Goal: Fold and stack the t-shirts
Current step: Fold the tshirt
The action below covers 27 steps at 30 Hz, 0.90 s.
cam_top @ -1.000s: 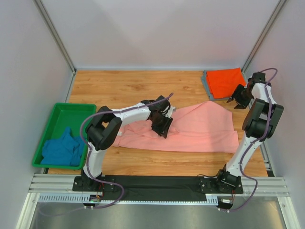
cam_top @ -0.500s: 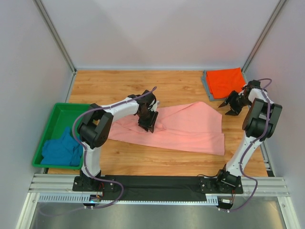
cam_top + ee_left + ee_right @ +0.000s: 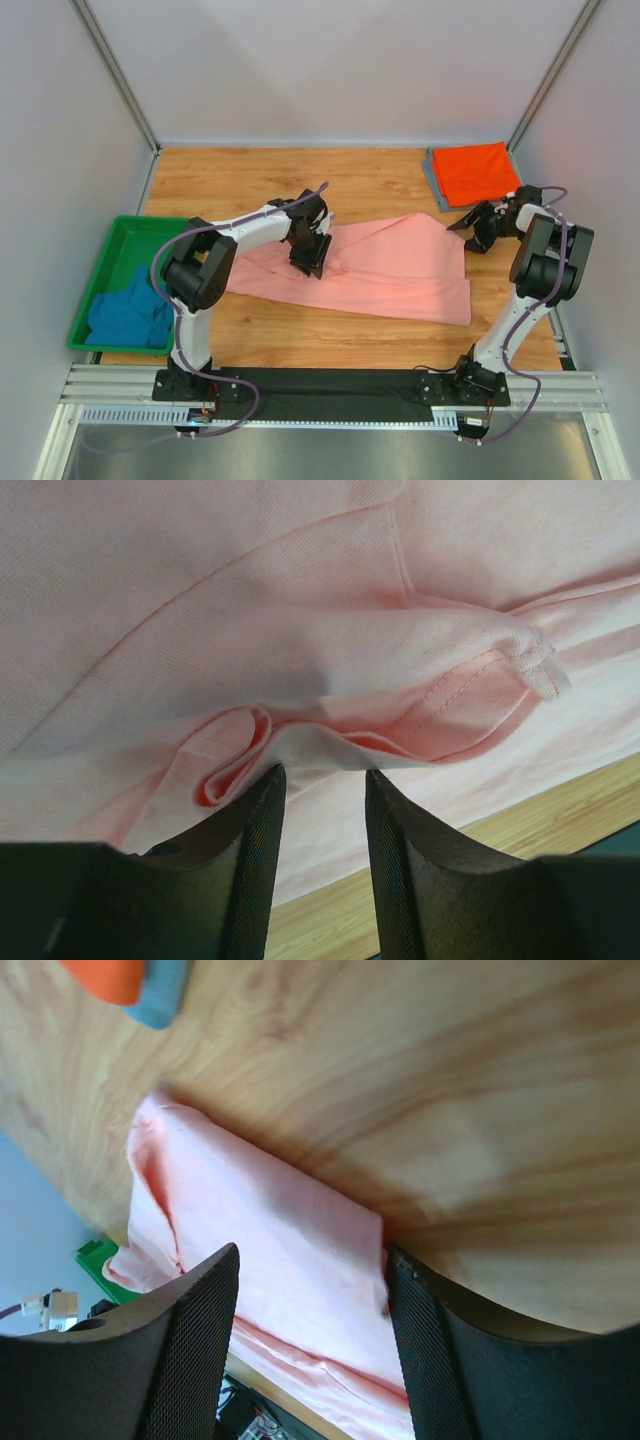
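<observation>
Pinching a bunched fold of pink tee (image 3: 400,270) in narrow left gripper (image 3: 322,780). Hovering wide and empty with right gripper (image 3: 468,235), just beside tee's far right corner. Spread lengthwise across table (image 3: 250,180), left to right; free end nearer right arm.

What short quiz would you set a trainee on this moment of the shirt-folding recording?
1. True or false: the orange-red t-shirt lies folded at the far right corner of the table.
2. Where is the teal-blue t-shirt? A in the green bin; B spread across the middle of the table; C on top of the orange-red one.
3. Which gripper has a fold of the salmon-pink t-shirt between its fingers?
Key: 1 true. 2 A. 3 the left gripper; the right gripper is open near that shirt's right end.
</observation>
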Tool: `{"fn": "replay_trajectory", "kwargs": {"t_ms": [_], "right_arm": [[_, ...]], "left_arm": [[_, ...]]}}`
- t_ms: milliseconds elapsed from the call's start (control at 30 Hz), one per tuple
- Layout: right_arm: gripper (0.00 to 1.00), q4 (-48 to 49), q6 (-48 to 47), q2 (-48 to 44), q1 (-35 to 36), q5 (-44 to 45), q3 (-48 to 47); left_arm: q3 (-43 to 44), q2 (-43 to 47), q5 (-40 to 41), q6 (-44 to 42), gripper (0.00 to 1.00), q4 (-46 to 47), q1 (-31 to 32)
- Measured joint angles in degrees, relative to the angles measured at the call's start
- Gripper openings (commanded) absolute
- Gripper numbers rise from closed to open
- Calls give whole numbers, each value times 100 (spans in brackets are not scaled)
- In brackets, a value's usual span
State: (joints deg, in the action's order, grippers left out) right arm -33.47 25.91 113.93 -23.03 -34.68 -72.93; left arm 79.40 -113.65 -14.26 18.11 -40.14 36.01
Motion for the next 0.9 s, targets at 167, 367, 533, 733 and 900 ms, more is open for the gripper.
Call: {"fn": "replay_trajectory", "kwargs": {"t_ms": [167, 367, 533, 733, 900], "right_arm": [[62, 361, -144, 177, 0, -354, -133], [63, 601, -382, 249, 2, -459, -238], [65, 824, -442, 691, 2, -1147, -603], [66, 1307, -212, 966, 17, -1814, -748], [66, 1888, 214, 1016, 39, -2162, -938]], "left_arm": [[0, 0, 0, 2, 45, 0, 0], [0, 0, 2, 0, 45, -52, 0], [9, 0, 7, 0, 45, -122, 0], [28, -4, 26, 0, 45, -234, 0], [68, -26, 57, -2, 45, -295, 0]]}}
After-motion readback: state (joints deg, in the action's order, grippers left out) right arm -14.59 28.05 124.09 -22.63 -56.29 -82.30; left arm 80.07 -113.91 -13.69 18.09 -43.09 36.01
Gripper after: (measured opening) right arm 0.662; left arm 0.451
